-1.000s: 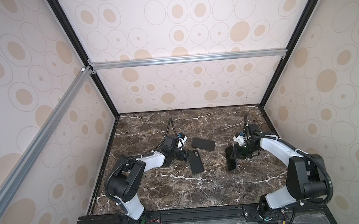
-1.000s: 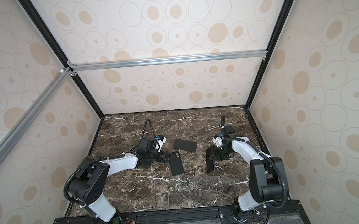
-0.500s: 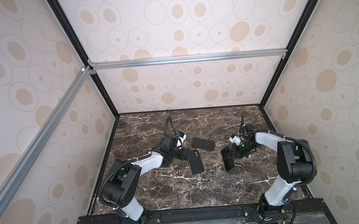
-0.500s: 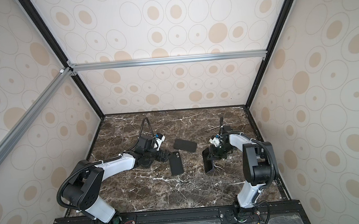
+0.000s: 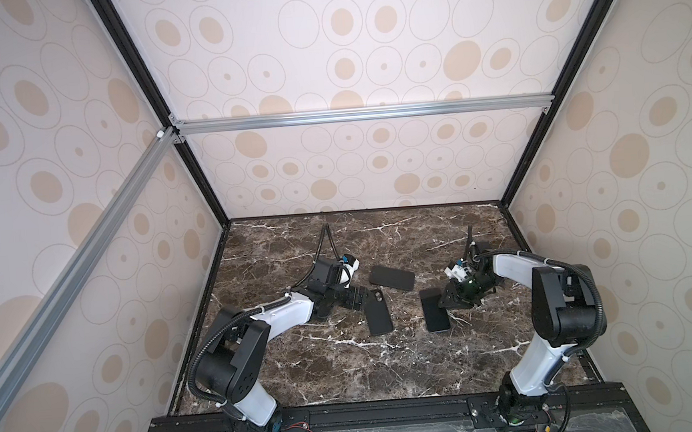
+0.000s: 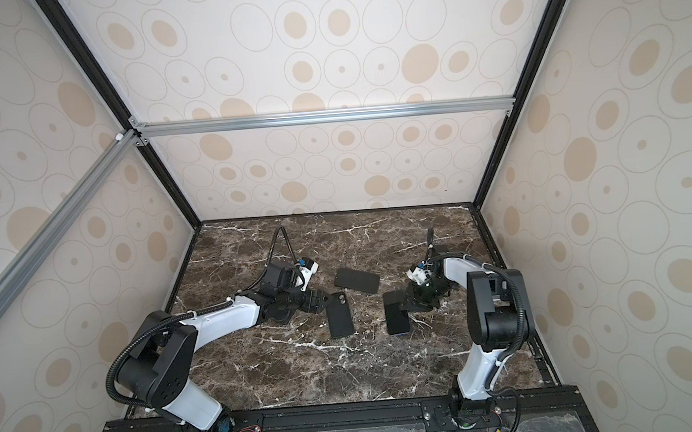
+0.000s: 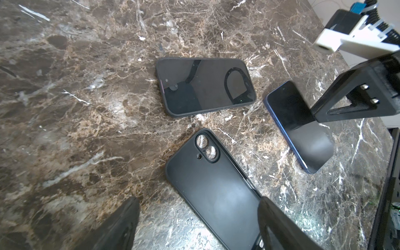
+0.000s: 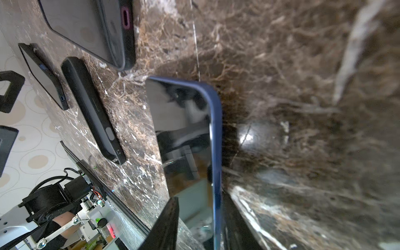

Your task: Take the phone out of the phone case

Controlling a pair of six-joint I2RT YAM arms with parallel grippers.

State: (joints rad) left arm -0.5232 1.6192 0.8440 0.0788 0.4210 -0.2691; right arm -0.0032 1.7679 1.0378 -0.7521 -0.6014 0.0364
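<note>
**Item: phone, out of its case**

Status: extraction looks done. The phone (image 5: 435, 317) lies bare and screen up on the table (image 5: 305, 374), right of centre and well apart from the case (image 5: 378, 312). The case lies back up, with marble showing through its camera holes.

Left to do, by my reading: withdraw the arms. A cased phone (image 5: 391, 277) lies crosswise farther back and may be next.

Orientation: the phone's long axis runs back to front, roughly parallel to the case. I cannot tell which end is its top.

Right gripper (image 8: 200, 195): jaws part-way apart, wider than the phone is thick, straddling its right long edge without clamping it.

Left gripper (image 7: 198, 201): jaws spread wide at the case's camera end, holding nothing.
</note>
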